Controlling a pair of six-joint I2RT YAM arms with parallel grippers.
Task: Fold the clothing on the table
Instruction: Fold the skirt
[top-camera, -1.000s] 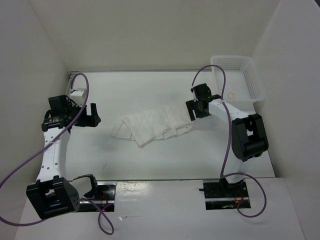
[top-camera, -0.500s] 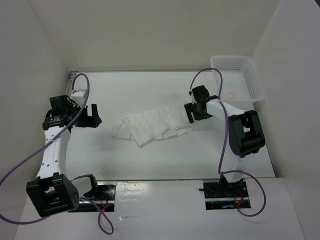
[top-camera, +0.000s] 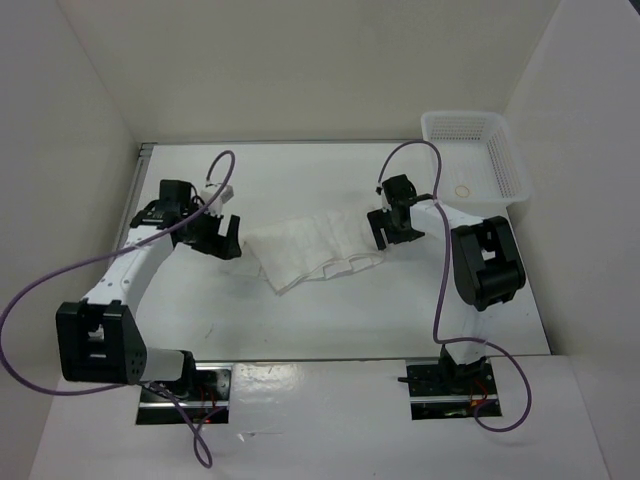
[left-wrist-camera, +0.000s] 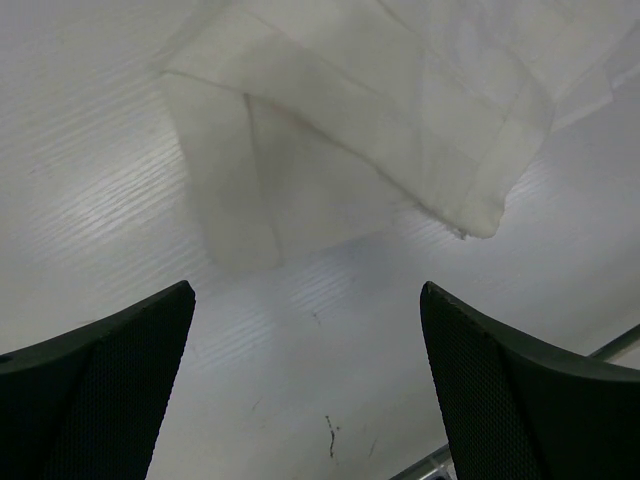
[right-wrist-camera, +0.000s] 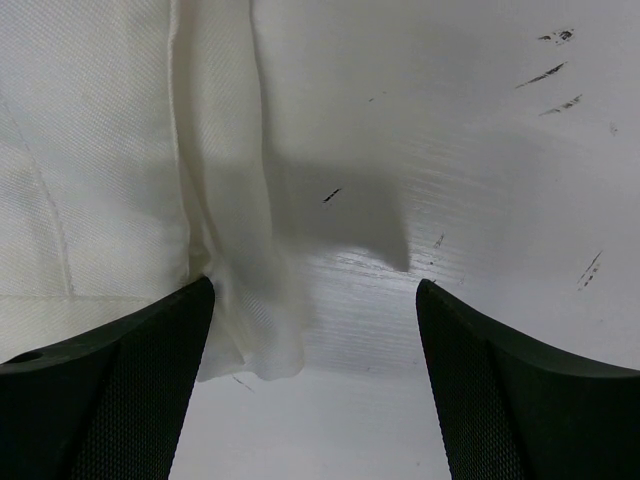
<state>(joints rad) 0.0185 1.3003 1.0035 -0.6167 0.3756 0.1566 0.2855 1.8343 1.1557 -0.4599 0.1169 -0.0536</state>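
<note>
The clothing (top-camera: 310, 250) lies mid-surface as a slanted, loosely folded strip of thin white fabric. Its layers overlap, faintly creased, with a scalloped hem along the near right edge. One corner points toward the near side. The surface (top-camera: 300, 190) is flat, matte white and lightly scuffed.

Bright, even light from above fills the overhead view, where the flat matte white table (top-camera: 340, 310) carries only faint shadows beside the thin creased white fabric garment (top-camera: 310, 250). In the left wrist view a soft grey shadow lies on the table against the garment's edge, and the dark fingers (left-wrist-camera: 100, 390) of the left end effector (left-wrist-camera: 307, 295) are sharp. In the right wrist view a similar shadow sits beside the garment's hem, streaky glare crosses the table, and the fingers (right-wrist-camera: 110, 390) of the right end effector (right-wrist-camera: 312, 290) are in focus
</note>
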